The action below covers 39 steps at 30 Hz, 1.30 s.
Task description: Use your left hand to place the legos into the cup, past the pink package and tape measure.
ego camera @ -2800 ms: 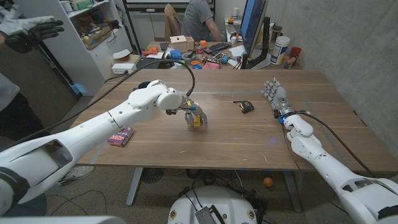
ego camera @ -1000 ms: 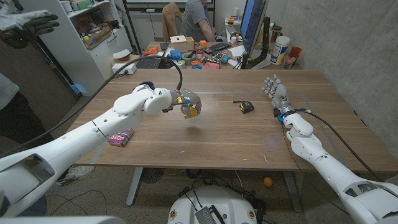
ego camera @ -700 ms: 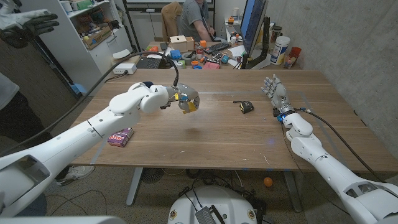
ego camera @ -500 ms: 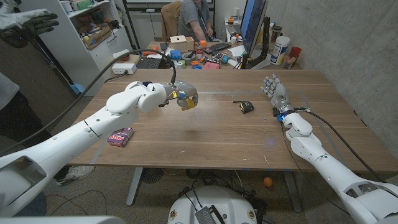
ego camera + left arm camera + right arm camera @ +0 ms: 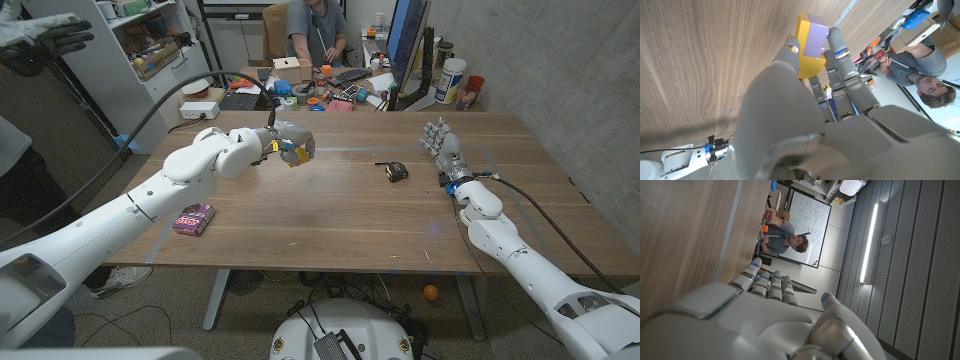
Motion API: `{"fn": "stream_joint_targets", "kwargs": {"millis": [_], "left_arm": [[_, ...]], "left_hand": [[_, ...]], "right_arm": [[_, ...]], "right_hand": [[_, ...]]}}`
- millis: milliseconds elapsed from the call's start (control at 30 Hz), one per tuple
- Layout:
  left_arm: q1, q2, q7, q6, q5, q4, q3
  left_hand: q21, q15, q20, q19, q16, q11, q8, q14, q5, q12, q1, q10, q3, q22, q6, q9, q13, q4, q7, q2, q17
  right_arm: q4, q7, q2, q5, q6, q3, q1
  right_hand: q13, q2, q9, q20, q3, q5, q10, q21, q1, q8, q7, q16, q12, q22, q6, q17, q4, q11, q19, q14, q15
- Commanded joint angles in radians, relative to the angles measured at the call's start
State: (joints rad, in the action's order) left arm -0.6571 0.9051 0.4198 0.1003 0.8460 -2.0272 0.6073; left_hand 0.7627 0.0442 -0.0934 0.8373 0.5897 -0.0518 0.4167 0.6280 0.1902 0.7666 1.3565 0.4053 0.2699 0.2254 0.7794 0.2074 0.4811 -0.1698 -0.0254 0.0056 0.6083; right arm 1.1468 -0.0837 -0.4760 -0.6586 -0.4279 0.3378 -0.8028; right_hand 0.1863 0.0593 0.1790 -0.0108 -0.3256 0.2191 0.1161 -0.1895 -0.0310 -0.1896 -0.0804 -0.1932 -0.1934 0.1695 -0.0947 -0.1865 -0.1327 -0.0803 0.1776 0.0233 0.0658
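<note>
My left hand [image 5: 285, 148] is raised over the far left part of the wooden table [image 5: 350, 220] and holds a yellow and purple lego piece [image 5: 291, 153] in its fingertips. In the left wrist view the legos [image 5: 810, 42] stick out beyond the curled fingers of that hand [image 5: 805, 115]. The pink package [image 5: 193, 218] lies near the table's front left, nearer to me than the hand. The black and yellow tape measure [image 5: 396, 171] lies right of centre. My right hand [image 5: 440, 150] stands at the right side with fingers apart, holding nothing; its palm also appears in the right wrist view [image 5: 760, 315].
Behind the table is a cluttered desk [image 5: 310, 90] with a seated person [image 5: 318, 30] and a monitor [image 5: 405, 40]. A shelf unit [image 5: 150, 60] stands at the back left. A person's gloved hand [image 5: 45, 40] reaches in at the upper left.
My left hand has lifted the legos off the middle of the table and carried them up and toward the far left. The right hand has stayed still.
</note>
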Motion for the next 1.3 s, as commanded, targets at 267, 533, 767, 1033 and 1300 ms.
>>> {"fn": "stream_joint_targets", "kwargs": {"millis": [267, 533, 767, 1033, 1300], "left_arm": [[-0.075, 0.027, -0.155, 0.076, -0.011, -0.037, -0.088], [-0.105, 0.034, -0.226, 0.103, -0.016, -0.039, -0.112], [-0.136, 0.033, -0.314, 0.135, -0.029, -0.022, -0.14], [-0.161, 0.032, -0.408, 0.16, -0.047, -0.004, -0.161], [-0.175, 0.012, -0.525, 0.163, -0.081, 0.037, -0.175]], "left_hand": [[0.018, -0.253, -0.127, 0.003, 0.009, -0.002, 0.002, 0.113, 0.009, 0.01, 0.127, 0.012, -0.004, 0.003, 0.064, 0.008, 0.008, 0.0, 0.051, 0.107, 0.009], [0.026, -0.253, -0.127, 0.0, 0.012, -0.001, -0.002, 0.117, 0.009, 0.013, 0.132, 0.017, -0.007, 0.002, 0.067, 0.009, 0.01, 0.001, 0.05, 0.107, 0.014], [0.033, -0.253, -0.128, -0.004, 0.016, -0.002, -0.006, 0.122, 0.011, 0.015, 0.139, 0.019, -0.009, 0.001, 0.072, 0.011, 0.013, 0.001, 0.05, 0.107, 0.018], [0.04, -0.253, -0.128, -0.01, 0.018, -0.005, -0.01, 0.125, 0.013, 0.015, 0.15, 0.019, -0.01, -0.002, 0.077, 0.012, 0.015, -0.002, 0.05, 0.106, 0.023], [0.045, -0.254, -0.128, -0.013, 0.02, -0.004, -0.015, 0.129, 0.015, 0.015, 0.157, 0.017, -0.011, -0.004, 0.078, 0.013, 0.017, -0.002, 0.05, 0.106, 0.025]], "right_arm": [[0.014, 0.008, -0.009, 0.008, -0.005, -0.001, -0.007], [0.025, 0.008, -0.013, 0.015, -0.007, 0.002, -0.01], [0.04, 0.017, -0.016, 0.027, -0.004, 0.008, -0.012], [0.048, 0.025, -0.018, 0.038, -0.002, 0.013, -0.012], [0.048, 0.016, -0.014, 0.053, -0.009, 0.029, -0.01]], "right_hand": [[0.003, -0.009, 0.003, -0.006, 0.005, 0.007, 0.002, -0.007, 0.001, 0.001, 0.004, 0.0, 0.0, 0.005, -0.001, 0.0, -0.001, 0.001, -0.001, 0.002, 0.007], [0.003, -0.009, 0.003, -0.006, 0.008, 0.007, 0.003, -0.007, 0.001, 0.001, 0.004, 0.0, -0.001, 0.005, -0.001, 0.0, -0.001, 0.001, -0.001, 0.002, 0.007], [0.003, -0.01, 0.003, -0.006, 0.01, 0.008, 0.003, -0.007, 0.002, 0.001, 0.003, 0.001, -0.001, 0.005, -0.001, 0.0, -0.001, 0.0, -0.001, 0.001, 0.007], [0.003, -0.011, 0.003, -0.007, 0.012, 0.009, 0.002, -0.006, 0.002, 0.001, 0.004, 0.001, 0.0, 0.005, 0.0, 0.0, -0.001, 0.001, -0.004, 0.001, 0.007], [0.003, -0.011, 0.003, -0.007, 0.013, 0.009, 0.001, -0.005, 0.002, 0.001, 0.004, 0.002, 0.0, 0.005, 0.001, 0.0, -0.001, 0.002, -0.005, -0.001, 0.009]]}}
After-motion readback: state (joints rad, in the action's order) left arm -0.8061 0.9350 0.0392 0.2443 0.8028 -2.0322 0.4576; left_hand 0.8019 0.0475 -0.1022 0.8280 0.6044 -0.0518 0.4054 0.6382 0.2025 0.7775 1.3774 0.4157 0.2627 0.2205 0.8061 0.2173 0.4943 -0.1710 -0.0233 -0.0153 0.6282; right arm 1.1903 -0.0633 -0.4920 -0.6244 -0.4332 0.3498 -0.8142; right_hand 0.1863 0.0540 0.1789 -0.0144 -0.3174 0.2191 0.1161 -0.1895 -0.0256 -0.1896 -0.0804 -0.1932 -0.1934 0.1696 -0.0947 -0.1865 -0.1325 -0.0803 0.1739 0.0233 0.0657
